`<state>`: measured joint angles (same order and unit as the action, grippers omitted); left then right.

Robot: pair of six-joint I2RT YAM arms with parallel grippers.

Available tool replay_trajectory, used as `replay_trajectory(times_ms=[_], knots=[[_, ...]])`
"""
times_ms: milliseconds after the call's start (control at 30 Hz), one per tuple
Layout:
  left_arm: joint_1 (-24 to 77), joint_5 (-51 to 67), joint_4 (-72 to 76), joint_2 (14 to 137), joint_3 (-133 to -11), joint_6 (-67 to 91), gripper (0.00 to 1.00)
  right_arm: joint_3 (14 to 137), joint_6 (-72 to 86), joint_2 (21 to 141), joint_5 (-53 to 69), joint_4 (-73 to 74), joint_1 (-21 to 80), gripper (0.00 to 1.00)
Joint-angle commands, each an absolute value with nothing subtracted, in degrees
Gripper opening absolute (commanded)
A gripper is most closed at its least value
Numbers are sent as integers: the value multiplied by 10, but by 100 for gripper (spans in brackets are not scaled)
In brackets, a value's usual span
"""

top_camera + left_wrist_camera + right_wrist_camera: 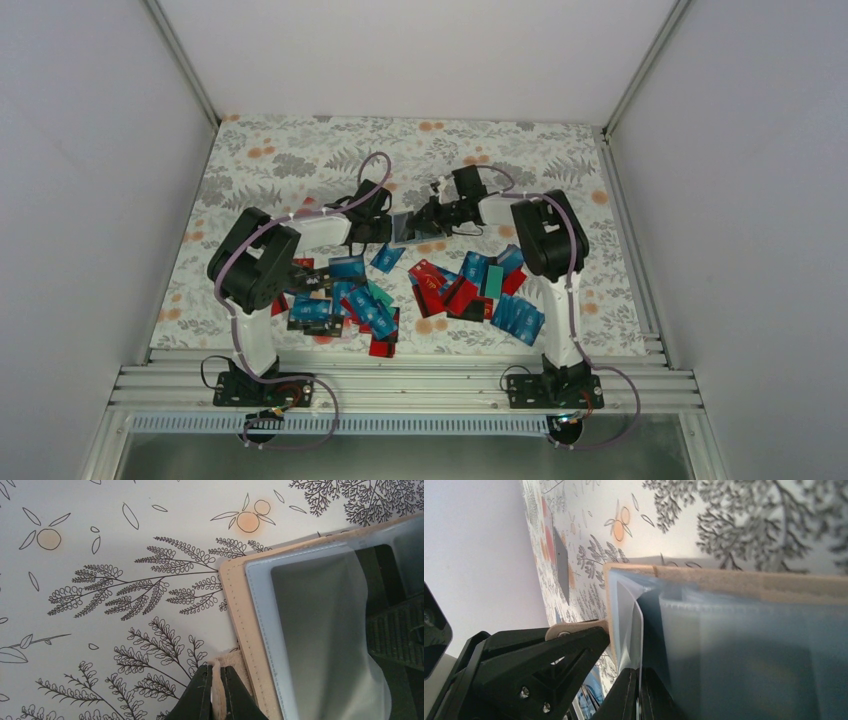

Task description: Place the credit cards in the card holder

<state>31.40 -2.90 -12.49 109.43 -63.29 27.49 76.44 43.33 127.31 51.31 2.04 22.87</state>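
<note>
The beige card holder lies open at the middle back of the table, between both grippers. My left gripper is shut on a small beige tab at the edge of the holder. My right gripper is shut on a thin clear plastic sleeve of the holder and lifts it away from the stitched beige cover. In the top view, the left gripper and the right gripper face each other across the holder. Credit cards, blue, red and teal, lie scattered nearer the arm bases.
A second heap of cards lies in front of the right arm. One blue card lies alone just in front of the holder. The floral cloth covers the table, with white walls on three sides.
</note>
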Motion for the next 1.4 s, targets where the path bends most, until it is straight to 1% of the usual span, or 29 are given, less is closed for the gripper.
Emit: replay_trajectory(times_ms=[0, 300, 533, 800, 900, 1133, 1367], knots=[[321, -11, -159, 1104, -622, 259, 2, 798, 390, 1309, 520, 70, 239, 4], [321, -11, -163, 1105, -633, 242, 2, 834, 347, 1339, 557, 92, 239, 4], [321, -16, -166, 1111, -642, 229, 2, 864, 289, 1353, 564, 159, 241, 5], [322, -27, -176, 1109, -650, 221, 2, 863, 281, 1331, 573, 168, 249, 20], [321, -34, -182, 1108, -655, 220, 3, 873, 270, 1310, 542, 197, 250, 25], [321, -38, -192, 1108, -662, 213, 2, 887, 248, 1264, 471, 249, 249, 41], [321, -45, -201, 1107, -669, 201, 2, 881, 238, 1231, 449, 269, 249, 51]])
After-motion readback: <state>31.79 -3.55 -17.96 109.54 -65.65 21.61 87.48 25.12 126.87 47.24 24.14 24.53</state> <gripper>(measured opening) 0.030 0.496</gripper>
